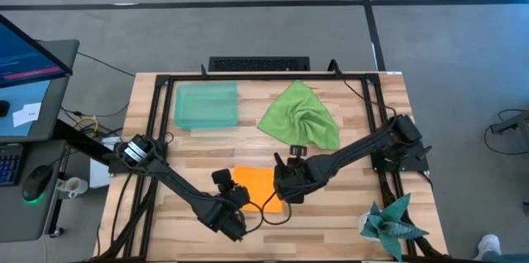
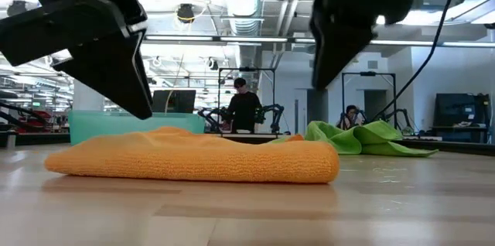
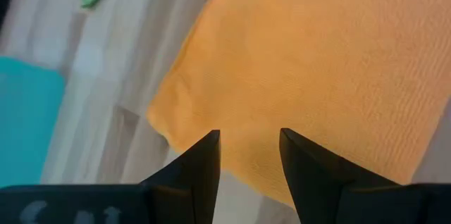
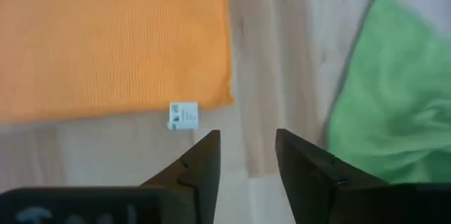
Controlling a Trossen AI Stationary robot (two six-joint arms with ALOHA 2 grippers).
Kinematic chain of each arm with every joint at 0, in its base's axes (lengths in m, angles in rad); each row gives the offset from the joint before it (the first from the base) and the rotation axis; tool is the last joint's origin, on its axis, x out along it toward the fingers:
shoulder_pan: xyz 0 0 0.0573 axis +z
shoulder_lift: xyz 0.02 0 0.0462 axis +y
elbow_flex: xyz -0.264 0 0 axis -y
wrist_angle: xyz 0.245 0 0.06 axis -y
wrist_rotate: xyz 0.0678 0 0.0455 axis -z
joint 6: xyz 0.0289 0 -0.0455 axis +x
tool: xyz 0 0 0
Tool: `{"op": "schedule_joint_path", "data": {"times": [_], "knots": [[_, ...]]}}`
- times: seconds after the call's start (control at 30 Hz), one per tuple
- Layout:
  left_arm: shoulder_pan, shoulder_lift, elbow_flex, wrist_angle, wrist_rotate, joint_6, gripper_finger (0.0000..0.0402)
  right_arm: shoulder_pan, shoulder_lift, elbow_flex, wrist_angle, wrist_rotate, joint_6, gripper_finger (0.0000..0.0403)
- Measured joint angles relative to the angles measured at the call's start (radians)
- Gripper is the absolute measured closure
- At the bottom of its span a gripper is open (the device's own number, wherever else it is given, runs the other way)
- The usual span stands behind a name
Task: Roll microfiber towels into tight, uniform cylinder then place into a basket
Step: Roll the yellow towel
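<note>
The bright orange microfiber towel lies folded flat on the wooden slatted table, near the middle of the front edge, and both arms hang over it. From the low view it is a low, thick pad, not yet a cylinder. The left gripper hovers over the middle of the towel's left edge, fingers apart and holding nothing, with the cloth lying ahead of it. The right gripper hovers just off the towel's right side, also parted and empty; a small white label juts from the hem nearest it.

The coming move probably turns on that: each gripper sits at one side of the towel, so a roll would likely start with both pinching one edge. The left arm looks nearer to cloth; the right must shift inward toward the towel first.

The light lime green microfiber towel lies crumpled toward the back edge, right of centre, its peak pointing at the back. The translucent mint-green plastic basket sits empty near the back-left corner, well apart from the orange towel.
</note>
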Motion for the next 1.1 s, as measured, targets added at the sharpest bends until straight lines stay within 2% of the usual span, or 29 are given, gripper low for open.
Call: {"op": "schedule_joint_path", "data": {"times": [0.2, 0.4, 0.6, 0.73, 0.9, 1.1], "knots": [[0.011, 0.000, 0.000, 0.101, 0.045, 0.068, 0.0262, 0.045, -0.139, -0.086, 0.008, 0.079, -0.026, 0.0254], [0.024, 0.001, -0.002, 0.192, 0.085, 0.107, 0.0262, 0.068, -0.305, -0.276, 0.194, 0.104, -0.014, 0.0264], [0.042, 0.002, -0.080, 0.261, 0.283, 0.154, 0.0262, 0.057, -0.397, -0.388, 0.323, 0.103, -0.012, 0.0270], [0.062, -0.006, -0.133, 0.276, 0.312, 0.153, 0.0262, 0.035, -0.409, -0.391, 0.332, 0.102, -0.030, 0.0269], [0.076, -0.013, -0.139, 0.138, 0.296, 0.325, 0.0262, 0.003, -0.411, -0.391, 0.329, 0.102, -0.032, 0.0270], [0.075, -0.048, -0.151, -0.143, 0.202, 0.469, 0.0262, -0.028, -0.411, -0.391, 0.327, 0.101, -0.033, 0.0267]]}}
